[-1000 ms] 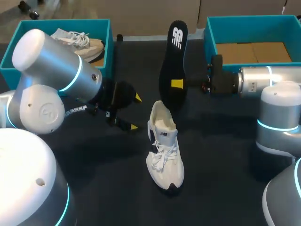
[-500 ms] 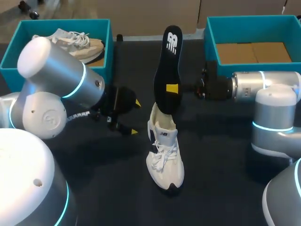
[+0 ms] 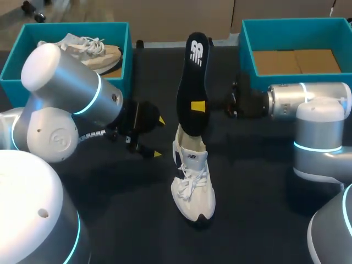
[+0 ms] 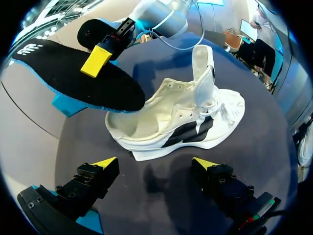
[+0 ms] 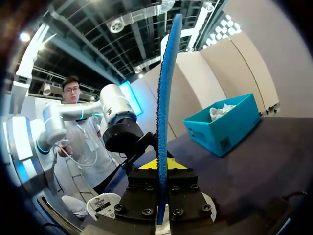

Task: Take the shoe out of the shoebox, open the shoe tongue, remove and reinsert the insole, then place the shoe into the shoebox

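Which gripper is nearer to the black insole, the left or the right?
Right. The right gripper is shut on the insole, over the shoe heel; the left gripper is open beside the shoe, not touching the insole.

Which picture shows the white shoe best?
The left wrist view: the shoe fills it, tongue up, opening visible. The head view shows it smaller, from above, insole over its heel. The right wrist view misses it.

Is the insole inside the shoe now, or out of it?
Out. The right gripper holds the insole above the shoe, its lower end at the opening; whether that end enters, cannot tell.
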Available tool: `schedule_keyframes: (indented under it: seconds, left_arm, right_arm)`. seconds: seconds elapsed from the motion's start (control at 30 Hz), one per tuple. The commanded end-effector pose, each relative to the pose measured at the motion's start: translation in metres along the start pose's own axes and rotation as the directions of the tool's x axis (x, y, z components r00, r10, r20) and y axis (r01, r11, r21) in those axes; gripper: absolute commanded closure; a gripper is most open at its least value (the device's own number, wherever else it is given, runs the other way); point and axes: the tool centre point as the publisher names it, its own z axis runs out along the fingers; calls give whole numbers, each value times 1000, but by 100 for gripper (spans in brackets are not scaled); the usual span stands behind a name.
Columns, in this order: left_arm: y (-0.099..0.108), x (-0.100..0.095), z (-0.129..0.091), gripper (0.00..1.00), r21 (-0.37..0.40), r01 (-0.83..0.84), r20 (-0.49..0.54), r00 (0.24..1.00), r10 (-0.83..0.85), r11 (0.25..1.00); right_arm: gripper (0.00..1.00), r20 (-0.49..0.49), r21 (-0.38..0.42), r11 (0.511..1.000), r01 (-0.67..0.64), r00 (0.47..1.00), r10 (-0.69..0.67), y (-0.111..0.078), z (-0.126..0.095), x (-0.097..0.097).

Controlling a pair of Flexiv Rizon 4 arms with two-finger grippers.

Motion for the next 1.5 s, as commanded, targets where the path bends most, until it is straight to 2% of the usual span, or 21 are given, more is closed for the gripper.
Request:
schedule_keyframes:
  seconds: [0.03, 0.4, 0.8, 1.5]
  left_arm:
    - [0, 0, 1, 0, -2, 0, 0, 1000, 0, 1000]
    - [0, 0, 1, 0, -2, 0, 0, 1000, 0, 1000]
    - [0, 0, 1, 0, -2, 0, 0, 1000, 0, 1000]
    - [0, 0, 1, 0, -2, 0, 0, 1000, 0, 1000]
  right_arm:
    - [100, -9, 4, 1000, 2, 1000, -2, -4, 6, 0]
    - [100, -28, 23, 999, 33, 999, -32, -36, 9, -4]
    - [100, -61, 32, 998, 53, 997, -50, -52, 7, -9]
    - [100, -67, 42, 997, -66, 995, 69, -93, 17, 3]
